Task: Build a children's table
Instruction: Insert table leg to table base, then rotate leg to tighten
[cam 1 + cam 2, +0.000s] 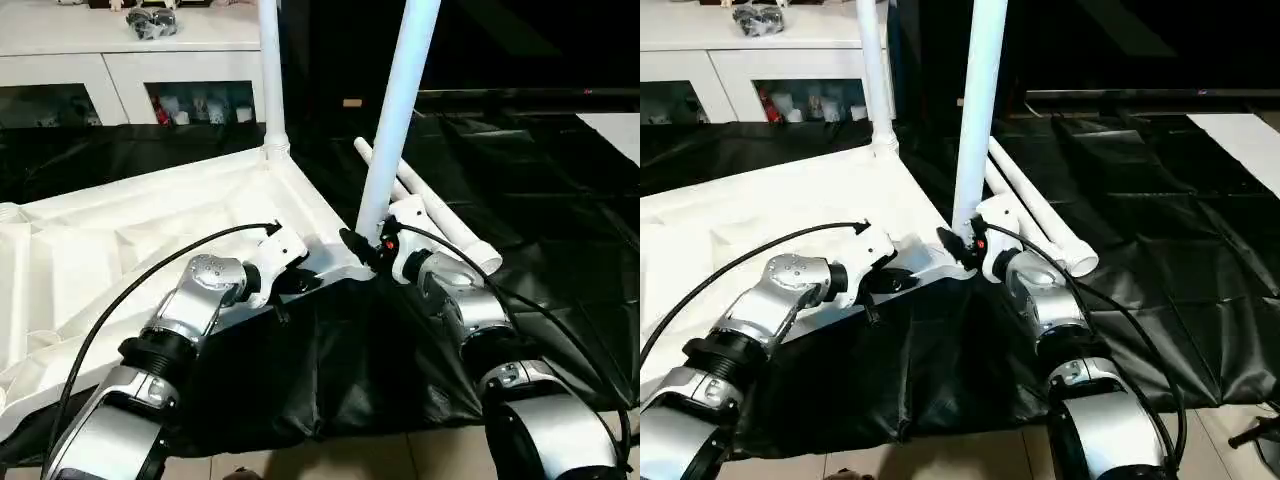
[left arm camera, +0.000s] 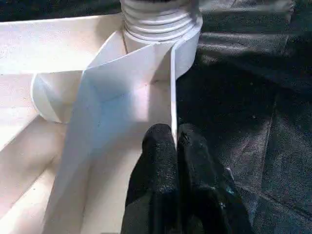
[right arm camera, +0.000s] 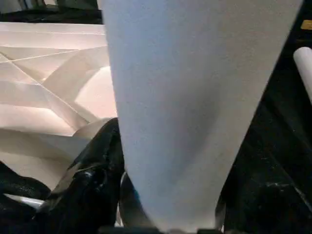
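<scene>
While the children's table lies upside down on the black sheet, ribbed underside up, filling the nine-o'clock half of the head view, two of its tube legs stand upright in corner sockets: the far leg at twelve o'clock, the near leg just right of centre. Two loose legs lie side by side on the sheet at about two o'clock from the near corner. Down at the table's near edge, the left gripper has its black fingers pressed together, nipping the thin white rim wall just short of the threaded socket. Over at the near leg's base, the right gripper sits hard against the tube; whether its fingers clasp it, I cannot tell. Behind, at eleven o'clock, stands a white glass-doored cabinet.
</scene>
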